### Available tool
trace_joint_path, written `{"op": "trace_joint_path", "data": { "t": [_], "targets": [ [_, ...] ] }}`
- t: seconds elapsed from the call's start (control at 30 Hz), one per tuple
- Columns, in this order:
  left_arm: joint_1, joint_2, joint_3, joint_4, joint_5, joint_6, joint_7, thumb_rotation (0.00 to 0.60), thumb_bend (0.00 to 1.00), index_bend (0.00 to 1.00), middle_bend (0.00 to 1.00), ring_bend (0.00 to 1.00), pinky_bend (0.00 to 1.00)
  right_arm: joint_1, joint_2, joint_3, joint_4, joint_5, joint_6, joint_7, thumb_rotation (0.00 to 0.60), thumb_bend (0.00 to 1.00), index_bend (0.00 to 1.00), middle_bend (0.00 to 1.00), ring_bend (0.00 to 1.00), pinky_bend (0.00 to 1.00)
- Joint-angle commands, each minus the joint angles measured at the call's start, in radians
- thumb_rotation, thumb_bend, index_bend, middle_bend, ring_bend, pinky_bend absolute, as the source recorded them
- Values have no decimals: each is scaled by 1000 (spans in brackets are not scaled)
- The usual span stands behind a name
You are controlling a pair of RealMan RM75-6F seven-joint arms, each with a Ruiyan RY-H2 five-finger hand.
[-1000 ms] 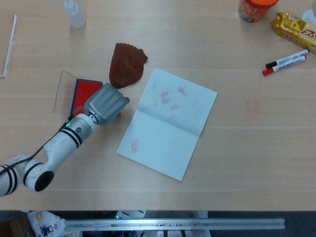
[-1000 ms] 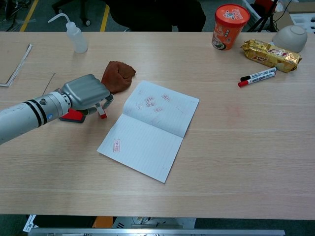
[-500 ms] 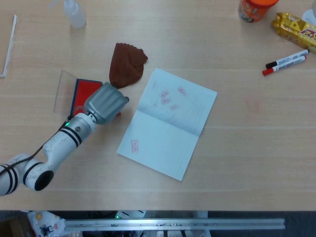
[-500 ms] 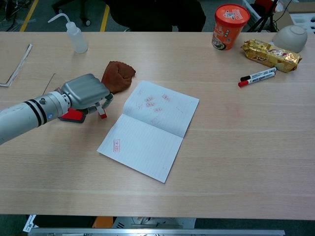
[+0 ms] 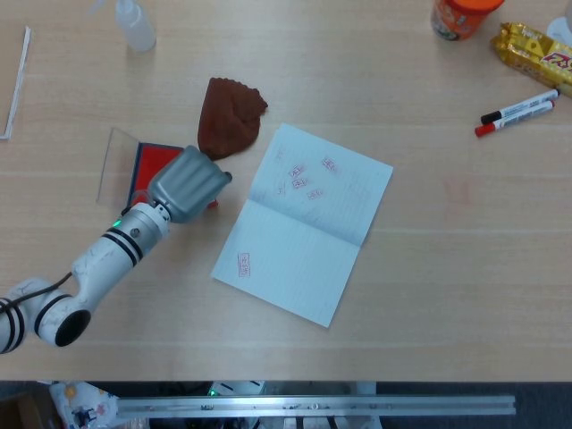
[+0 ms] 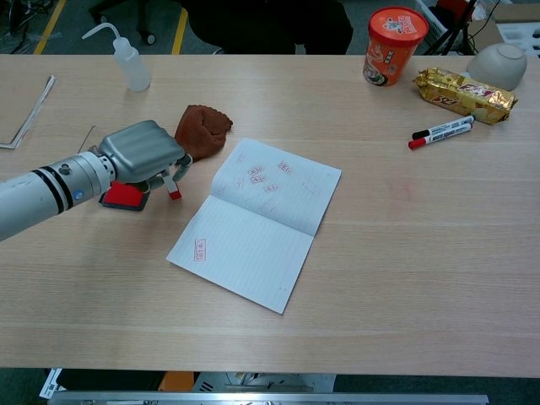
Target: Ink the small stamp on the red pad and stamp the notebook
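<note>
My left hand [image 5: 185, 183] [image 6: 142, 153] hovers over the right end of the red ink pad [image 5: 154, 162] [image 6: 123, 196] at the table's left. Its fingers pinch the small stamp [image 6: 174, 191], a little white and red piece hanging below the fingertips, just right of the pad. In the head view the hand hides the stamp almost wholly. The open notebook [image 5: 304, 222] [image 6: 257, 218] lies to the right, with several red stamp marks on its far page and one near its left corner. My right hand shows in neither view.
A brown cloth [image 5: 229, 115] [image 6: 202, 129] lies just beyond the hand. A squeeze bottle [image 6: 129, 57] and papers [image 6: 29, 112] are at the far left. An orange cup [image 6: 394, 34], a gold snack bag [image 6: 462, 93], a bowl [image 6: 499, 63] and two markers [image 6: 441, 132] are at the far right.
My left hand has risen slightly, keeping hold of the stamp. Nothing else has moved.
</note>
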Motion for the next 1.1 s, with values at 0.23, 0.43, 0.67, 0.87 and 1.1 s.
{"op": "trace_joint_path", "data": {
  "t": [0.23,0.43,0.67,0.87,1.1],
  "targets": [
    [7,60,-10,-17,15,31,-17,600,382,544,1000,1000,1000,-2,0,0,0,-2,3,0,600,302,309,407,326,412],
    [16,59,-2,43,2,16,-34,600,382,544,1000,1000,1000,-3,-1,-1,-2,-2,3,-3,600,302,309,407,326,411],
    [26,39,5,111,11,11,-69,600,382,544,1000,1000,1000,-2,2,0,-9,-2,1,-10,600,302,309,407,326,412],
    [29,17,8,152,29,11,-103,600,382,545,1000,1000,1000,-1,3,0,-15,-1,-1,-17,600,302,309,407,326,412],
    [25,-10,12,211,55,6,-130,600,382,546,1000,1000,1000,-1,9,1,-25,1,-1,-27,600,302,309,407,326,412]
  ]
}}
